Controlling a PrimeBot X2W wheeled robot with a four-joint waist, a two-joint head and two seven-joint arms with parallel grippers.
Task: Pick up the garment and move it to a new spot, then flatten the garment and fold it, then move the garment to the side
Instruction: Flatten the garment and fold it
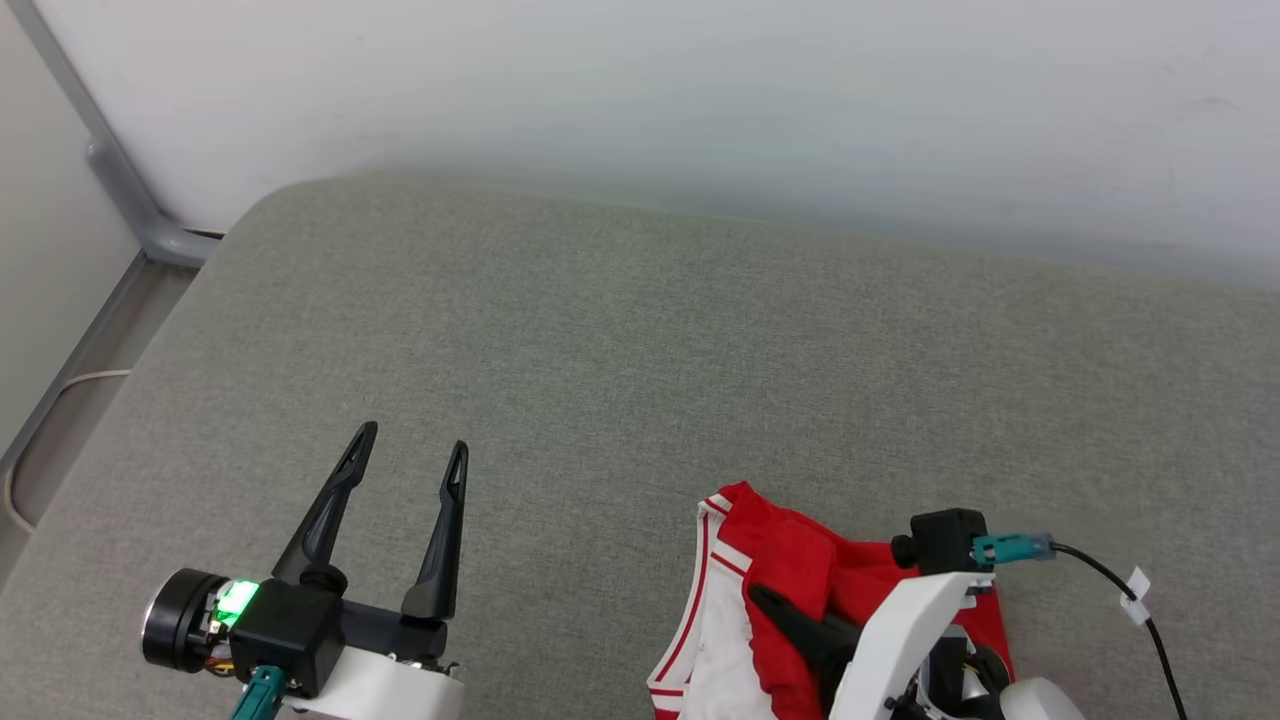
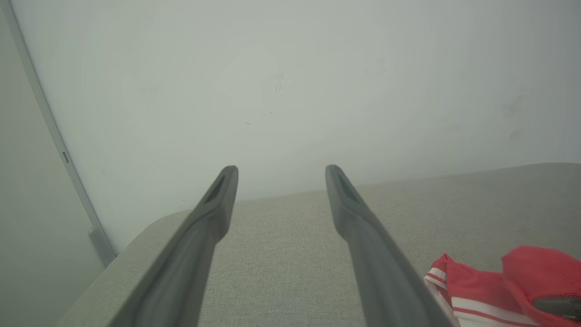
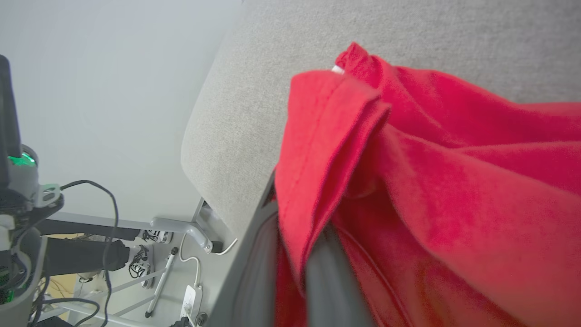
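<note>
Right claw [image 1: 765,598] clenched on one red shirt [image 1: 790,560]; left claw [image 1: 413,440] released and holding nothing.

The right claw's two dark fingers are closed on a fold of the shirt's red cloth, which drapes over them in the right wrist view. The shirt is bunched at the near right part of the grey padded surface [image 1: 620,330]. One white sleeve [image 1: 712,645] with red-and-white striped trim shows on its left side. One black cable [image 1: 1150,610] with a white tag runs off the right wrist. Well apart, at the near left, the left claw's two fingers stand spread wide over bare grey cloth, pointing toward the pale wall [image 1: 700,90] behind. The surface has one rounded corner at the far left, beside a grey metal rail [image 1: 125,190].
</note>
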